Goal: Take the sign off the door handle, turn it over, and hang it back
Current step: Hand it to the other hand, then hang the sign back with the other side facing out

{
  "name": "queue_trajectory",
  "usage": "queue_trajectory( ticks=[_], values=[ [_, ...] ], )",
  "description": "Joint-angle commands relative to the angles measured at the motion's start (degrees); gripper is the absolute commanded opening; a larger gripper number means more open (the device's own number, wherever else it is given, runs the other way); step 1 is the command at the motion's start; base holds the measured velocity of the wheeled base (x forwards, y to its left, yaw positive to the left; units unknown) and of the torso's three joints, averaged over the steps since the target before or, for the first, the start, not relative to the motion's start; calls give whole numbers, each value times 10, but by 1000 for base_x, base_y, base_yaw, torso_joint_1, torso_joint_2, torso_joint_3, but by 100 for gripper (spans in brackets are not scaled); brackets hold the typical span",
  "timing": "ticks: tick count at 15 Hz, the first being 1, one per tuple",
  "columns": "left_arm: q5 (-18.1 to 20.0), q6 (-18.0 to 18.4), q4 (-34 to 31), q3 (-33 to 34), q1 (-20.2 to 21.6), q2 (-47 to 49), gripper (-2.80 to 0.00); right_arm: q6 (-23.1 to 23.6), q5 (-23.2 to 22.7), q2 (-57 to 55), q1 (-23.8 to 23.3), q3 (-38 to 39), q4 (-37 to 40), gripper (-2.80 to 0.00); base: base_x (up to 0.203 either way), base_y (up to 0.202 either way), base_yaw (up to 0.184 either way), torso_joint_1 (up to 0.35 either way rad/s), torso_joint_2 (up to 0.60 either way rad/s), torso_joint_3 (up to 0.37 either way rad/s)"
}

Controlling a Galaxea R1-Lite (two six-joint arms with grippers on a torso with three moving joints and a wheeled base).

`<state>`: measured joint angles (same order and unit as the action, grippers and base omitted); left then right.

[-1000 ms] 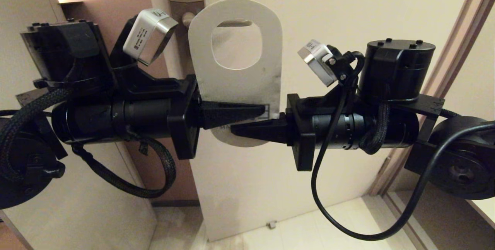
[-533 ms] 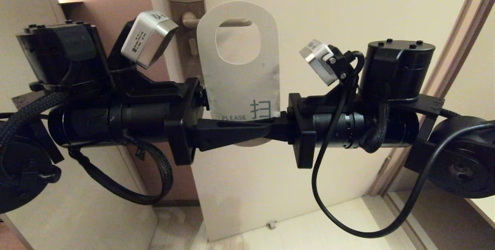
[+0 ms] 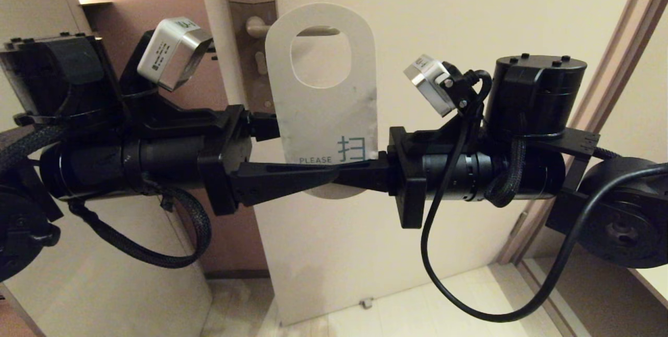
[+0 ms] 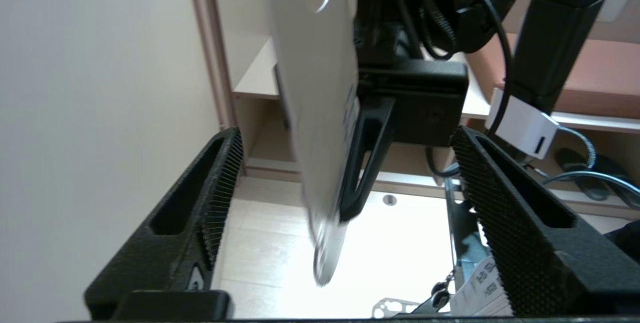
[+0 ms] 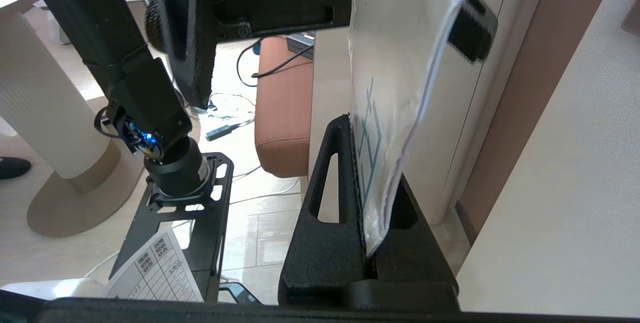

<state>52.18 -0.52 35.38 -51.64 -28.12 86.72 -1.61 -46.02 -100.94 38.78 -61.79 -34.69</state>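
Sign: flat white rounded card hanger w/ large oval hole [image 3: 323, 112], centre of head view; oval hole is in front of, not yet on, straight brownish-grey metal lever handle [image 3: 292, 29] at upper centre; "PLEASE" side is shown.
Handling: judged light, thin, bendy, smooth-faced; likely to swing or twist when hung on the lever. Best taken at lower edge, clear of hole.
Left gripper [image 4: 345, 183]: fingers spread wide, straddling the card's lower part; no contact seen, nothing held.
Right gripper [image 5: 372, 223]: fingers clamped on the card's lower right corner, seen centre-right in head view.
Door: pale panel [image 3: 469, 13] behind card.
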Motion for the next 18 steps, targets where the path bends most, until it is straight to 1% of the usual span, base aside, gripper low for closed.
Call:
queue_trajectory(
  ticks=[1,5,7,10,13,16,17,18],
  values=[
    [3,0,2,7,14,-12,0,0,-3,0,0,-1,-2,-280,0,0,0,0,0,0],
    [4,1,2,23,35,-32,0,0,-2,1,-2,-1,-2,-280,0,0,0,0,0,0],
    [3,0,1,23,41,-39,0,1,-2,1,-9,-1,-2,-280,0,0,0,0,0,0],
    [3,1,1,23,62,-45,0,1,0,3,-16,-2,-2,-280,0,0,0,0,0,0],
    [4,0,1,27,74,-55,0,1,24,5,-19,-3,-3,-280,0,0,0,0,0,0],
    [4,1,1,39,86,-66,0,1,27,7,-26,-2,-3,-280,0,0,0,0,0,0],
    [4,1,2,44,87,-70,-280,1,27,8,-27,-2,-3,-280,0,0,0,0,0,0],
    [4,1,2,47,88,-76,-280,1,27,10,-27,-1,-3,-280,0,0,0,0,0,0]
  ],
)
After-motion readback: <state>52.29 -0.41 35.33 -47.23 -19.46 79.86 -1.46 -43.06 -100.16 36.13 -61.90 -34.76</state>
